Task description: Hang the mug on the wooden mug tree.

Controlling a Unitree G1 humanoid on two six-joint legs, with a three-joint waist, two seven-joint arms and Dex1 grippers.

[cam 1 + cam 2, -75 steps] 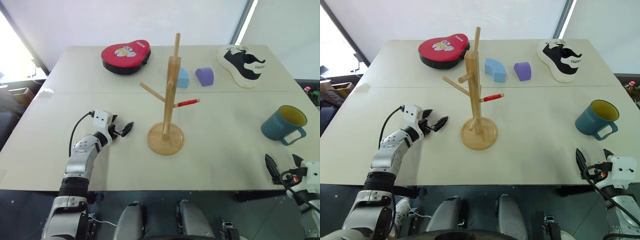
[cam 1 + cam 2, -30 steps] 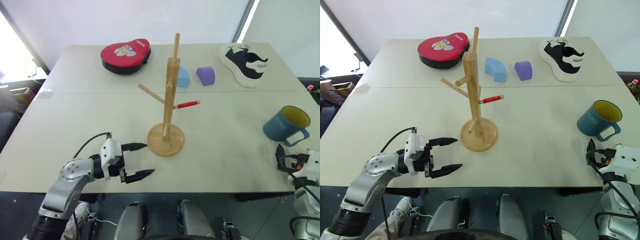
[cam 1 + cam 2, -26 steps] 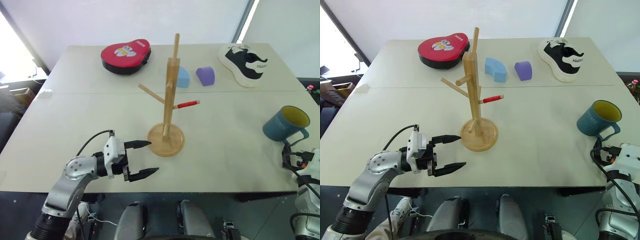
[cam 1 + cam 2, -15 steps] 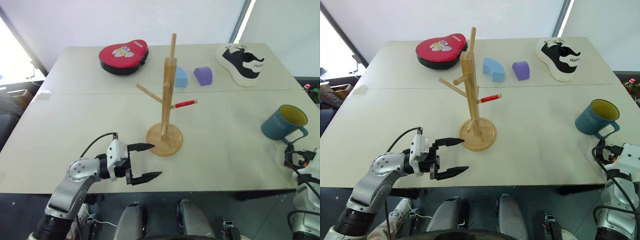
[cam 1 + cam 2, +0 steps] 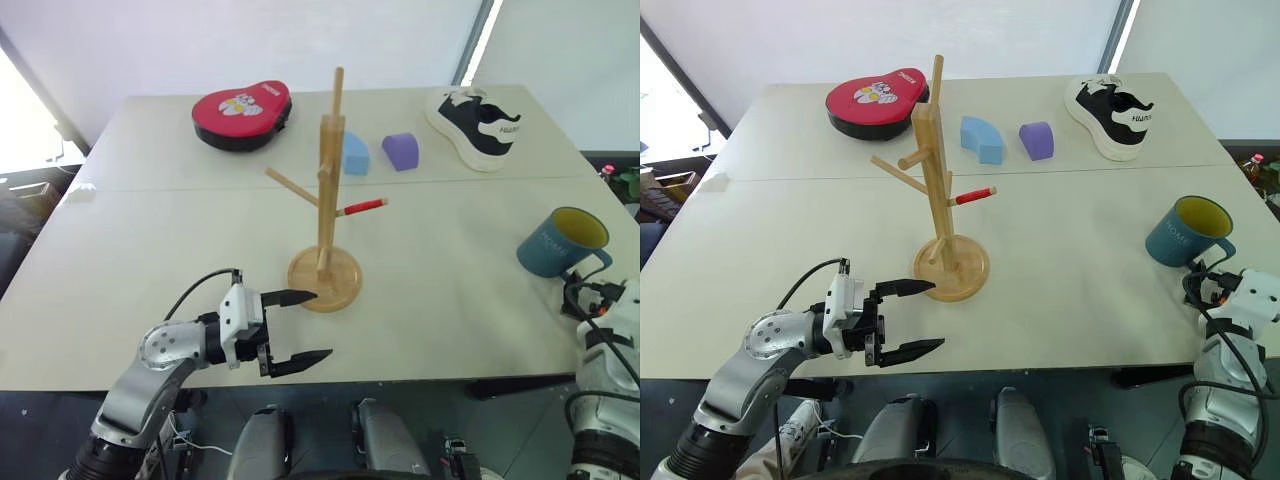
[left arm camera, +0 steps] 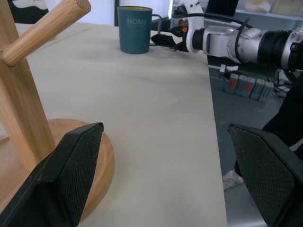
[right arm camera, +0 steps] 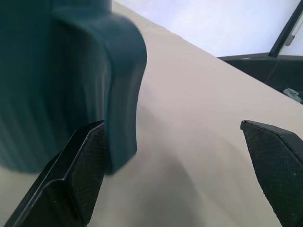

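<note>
The mug [image 5: 562, 241] stands upright near the right edge of the table [image 5: 140, 260], well apart from the wooden mug tree [image 5: 327, 205] at the middle, its loop handle turned toward the near right. It looks like glazed ceramic: stiff, fairly heavy for its size, smooth enough to slip, and likely to chip if knocked over or dropped. The handle is the part that must go over a peg, so the better hold is probably across the rim and wall on the side away from the handle, leaving the loop free. The mug's yellow inside appears empty. The right hand [image 7: 175, 175] sits just beside the handle with its fingers spread wide, holding nothing. The left hand [image 5: 297, 328] hangs open near the base of the mug tree, also empty.
</note>
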